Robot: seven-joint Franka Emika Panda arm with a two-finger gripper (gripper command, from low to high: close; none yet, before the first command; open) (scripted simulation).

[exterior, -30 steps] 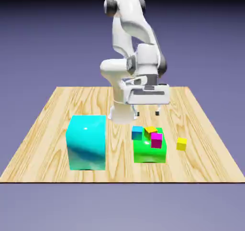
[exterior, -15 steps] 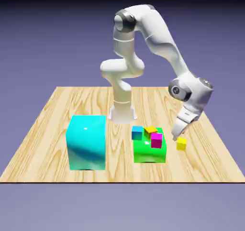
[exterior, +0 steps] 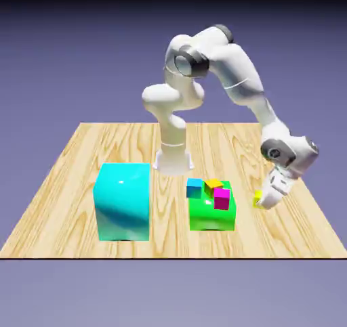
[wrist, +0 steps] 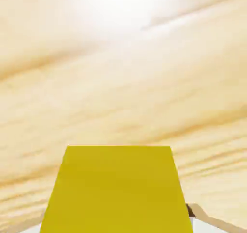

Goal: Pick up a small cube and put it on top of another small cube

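Pincer (exterior: 266, 202) sits low at the right of the exterior frame, right at the small yellow cube (exterior: 257, 198), which peeks out on its left on the wooden surface (exterior: 68, 177); whether the fingers are clamped on it cannot be told. Left of centre stands the large cyan cube (exterior: 123, 201), then the green cube (exterior: 212, 214) carrying small blue (exterior: 194, 187), orange (exterior: 214, 183) and magenta (exterior: 221, 197) cubes. Only the hand view shows the yellow cube (wrist: 115, 188) filling the lower middle between the fingertips, over wood grain.
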